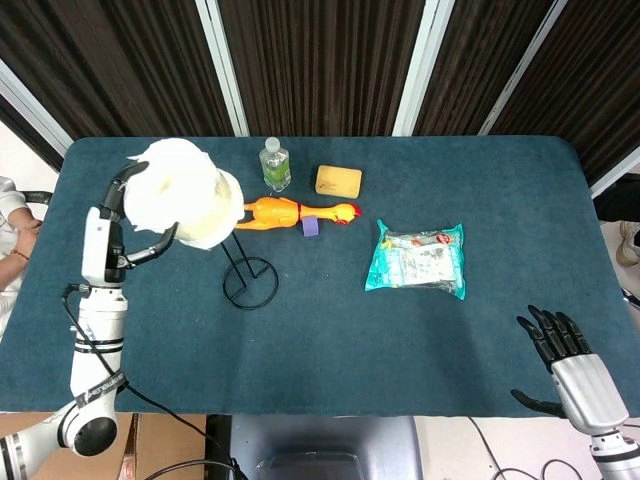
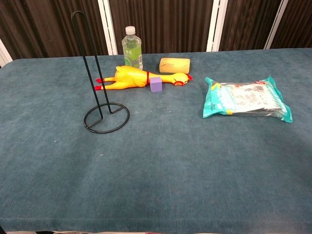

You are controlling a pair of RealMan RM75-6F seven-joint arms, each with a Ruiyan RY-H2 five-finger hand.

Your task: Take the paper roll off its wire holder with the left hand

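Note:
My left hand [image 1: 122, 215] grips the white paper roll [image 1: 185, 205], held high in the air at the left of the head view, clear of the holder. The black wire holder [image 2: 100, 83] stands bare on the table, its ring base [image 1: 250, 282] below and to the right of the roll. The chest view shows neither the roll nor the left hand. My right hand [image 1: 562, 345] hovers by the table's near right corner, fingers spread, holding nothing.
A yellow rubber chicken [image 1: 290, 212] and a small purple block [image 1: 310, 226] lie just behind the holder. A water bottle [image 1: 275, 165] and a yellow sponge [image 1: 338, 180] sit further back. A teal packet [image 1: 418, 258] lies right of centre.

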